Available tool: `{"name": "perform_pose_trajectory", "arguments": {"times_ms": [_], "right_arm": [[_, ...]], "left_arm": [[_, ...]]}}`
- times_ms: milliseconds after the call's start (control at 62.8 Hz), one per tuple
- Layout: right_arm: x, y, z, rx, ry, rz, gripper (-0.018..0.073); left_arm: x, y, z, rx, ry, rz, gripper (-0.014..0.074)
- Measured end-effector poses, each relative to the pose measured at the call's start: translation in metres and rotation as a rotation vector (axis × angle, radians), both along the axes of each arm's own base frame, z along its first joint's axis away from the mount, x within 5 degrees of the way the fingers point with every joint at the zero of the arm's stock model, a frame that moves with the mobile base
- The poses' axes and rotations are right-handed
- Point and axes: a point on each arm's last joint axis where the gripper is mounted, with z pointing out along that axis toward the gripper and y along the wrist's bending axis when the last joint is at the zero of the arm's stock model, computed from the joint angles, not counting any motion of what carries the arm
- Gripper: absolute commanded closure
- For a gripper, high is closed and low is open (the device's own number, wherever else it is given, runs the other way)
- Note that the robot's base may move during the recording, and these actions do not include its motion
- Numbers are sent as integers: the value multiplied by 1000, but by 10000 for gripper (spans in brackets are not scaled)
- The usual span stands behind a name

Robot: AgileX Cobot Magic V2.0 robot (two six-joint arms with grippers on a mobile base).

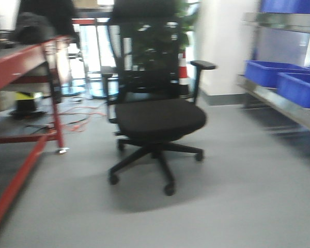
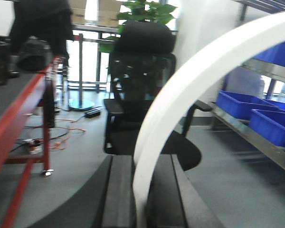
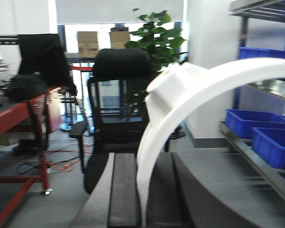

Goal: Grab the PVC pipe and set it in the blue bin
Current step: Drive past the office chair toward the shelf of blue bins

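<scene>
The PVC pipe shows in both wrist views. Blue bins point(image 1: 271, 72) stand on the metal shelf at the right; they also show in the left wrist view point(image 2: 237, 104) and the right wrist view point(image 3: 244, 124). My left gripper point(image 2: 141, 190) has its dark jaws close together, with the curved white pipe point(image 2: 190, 80) rising between them. My right gripper point(image 3: 142, 190) stands the same way, with the curved white pipe point(image 3: 180, 95) between its jaws. Both grippers hold the pipe. Both point forward across the floor, well short of the bins.
A black office chair point(image 1: 160, 119) stands in the middle of the grey floor straight ahead. A red workbench point(image 1: 20, 62) runs along the left, with cables point(image 1: 77, 111) on the floor behind it. The metal shelf point(image 1: 284, 103) runs along the right wall.
</scene>
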Motion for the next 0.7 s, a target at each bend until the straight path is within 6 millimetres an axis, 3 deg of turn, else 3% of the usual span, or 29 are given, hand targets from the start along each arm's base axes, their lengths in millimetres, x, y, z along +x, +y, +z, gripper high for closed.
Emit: {"name": "perform_pose_trajectory", "arguments": {"times_ms": [701], "right_arm": [[0,0,0,0,0,0,724]], "left_arm": [[0,0,0,0,0,0,707]]}}
